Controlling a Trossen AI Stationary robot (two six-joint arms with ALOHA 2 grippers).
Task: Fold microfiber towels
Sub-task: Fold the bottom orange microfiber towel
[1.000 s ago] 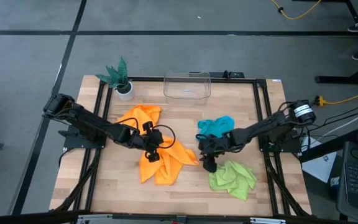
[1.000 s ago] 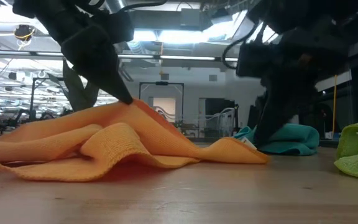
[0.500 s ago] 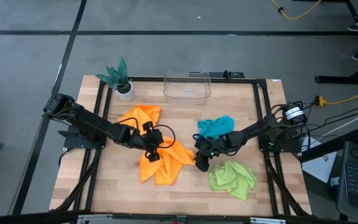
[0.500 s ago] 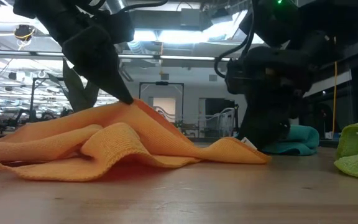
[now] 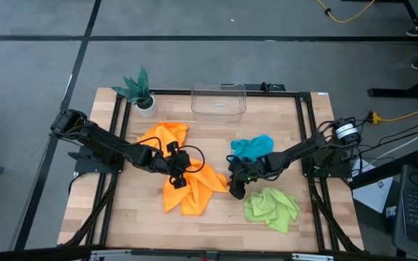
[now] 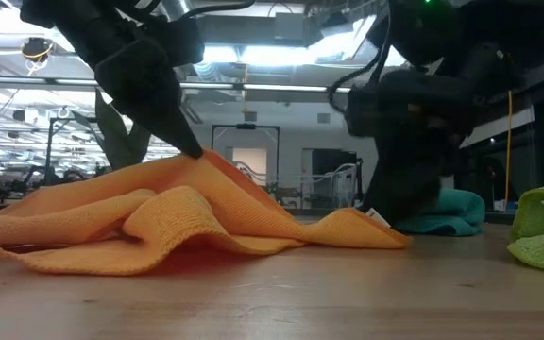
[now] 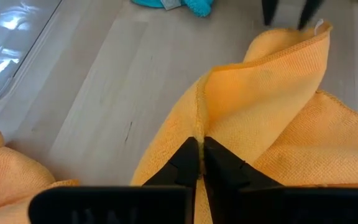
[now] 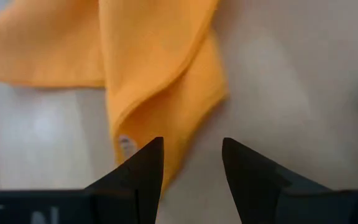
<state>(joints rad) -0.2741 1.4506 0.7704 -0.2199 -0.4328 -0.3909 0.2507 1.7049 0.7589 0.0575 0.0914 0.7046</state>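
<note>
An orange towel [image 5: 191,190] lies crumpled at mid-table, and my left gripper [image 5: 176,178] is shut on it. Its right corner carries a white tag [image 8: 124,144]. My right gripper [image 8: 191,155] stands open just over that corner, one finger on either side of the corner's edge. Another part of the orange towel [image 5: 164,135] lies bunched toward the far left. The teal towel [image 5: 252,147] sits crumpled behind my right gripper [image 5: 234,190]. Near the front right, the lime green towel [image 5: 271,206] lies in a heap. My left gripper pinches a hemmed edge of the orange towel [image 7: 197,127] between its two shut fingers. The fingers slant down from the table's left. The cloth rises to a peak at the hold [image 6: 196,156], and the rest lies slack on the table. Whether my right gripper touches the tagged corner, I cannot tell.
A clear plastic container [image 5: 218,100] stands at the table's far edge, with a small potted plant [image 5: 140,90] at the far left corner. A black frame [image 5: 307,138] borders the wooden table top. Bare wood shows along the front edge and between the towels.
My right gripper has rolled at the wrist, and its fingertips have swung a little toward the orange towel's tagged corner and down. Its fingers stay apart. The left gripper and the towels have kept still.
</note>
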